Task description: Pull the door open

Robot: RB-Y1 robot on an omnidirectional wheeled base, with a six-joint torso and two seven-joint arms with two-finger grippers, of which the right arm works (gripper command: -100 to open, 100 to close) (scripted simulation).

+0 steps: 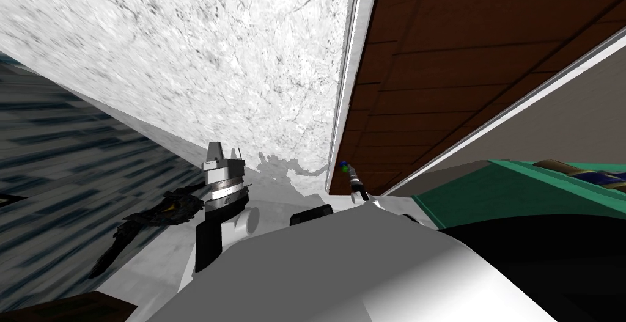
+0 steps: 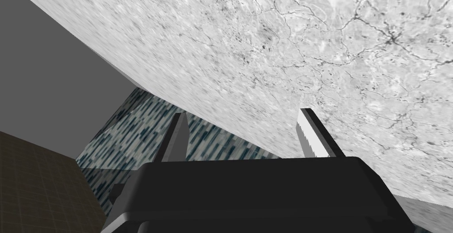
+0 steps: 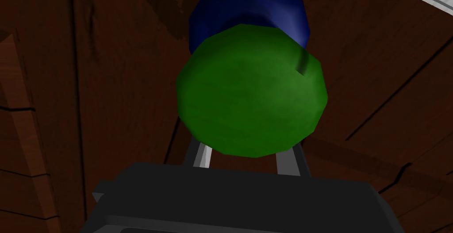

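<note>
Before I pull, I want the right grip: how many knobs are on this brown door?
1: a green knob on a blue neck, on the brown door, gripped by the right hand. The door's far side is hidden.

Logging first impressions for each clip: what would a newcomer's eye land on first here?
First, the green and blue knob standing out from the dark brown door, with the right gripper shut on it. Next, the white veined wall to the left of the door, where the left gripper points with its fingers open, holding nothing.
</note>
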